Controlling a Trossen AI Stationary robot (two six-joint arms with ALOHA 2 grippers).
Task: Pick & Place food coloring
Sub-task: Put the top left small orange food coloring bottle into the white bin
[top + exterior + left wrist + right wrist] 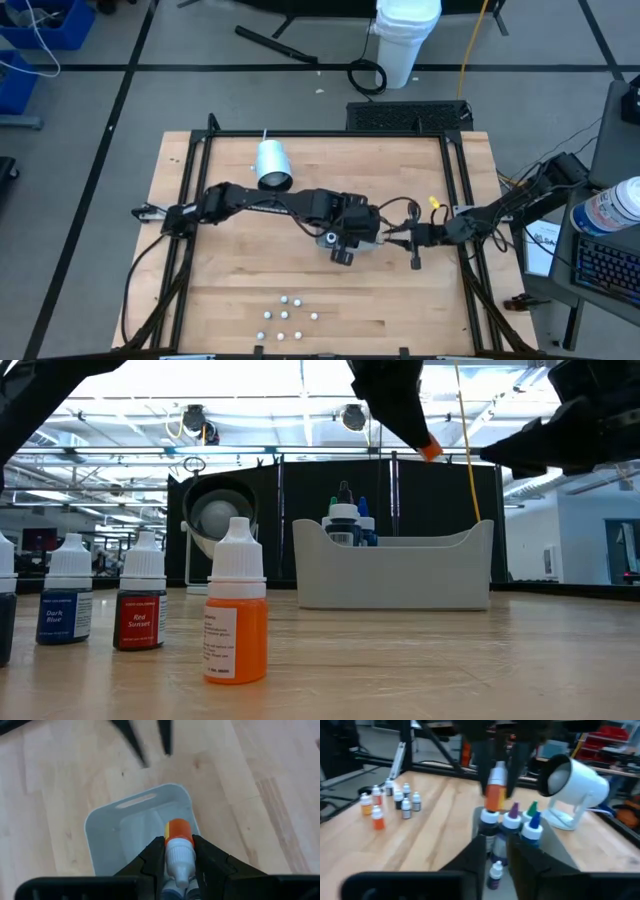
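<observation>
A wooden table point(300, 270) is seen carrying a grey tray point(107, 837) near its middle, a white lamp standing towards the far side, and a loose cluster of food coloring bottles point(287, 317) standing near the front edge, well apart from the tray. Above the tray the left gripper point(178, 851) is closed on an orange bottle point(178, 845) with a white cap, held over other bottles already standing inside. The right gripper point(493, 857) is positioned just beside the tray with its fingers parted slightly and nothing gripped between them.
</observation>
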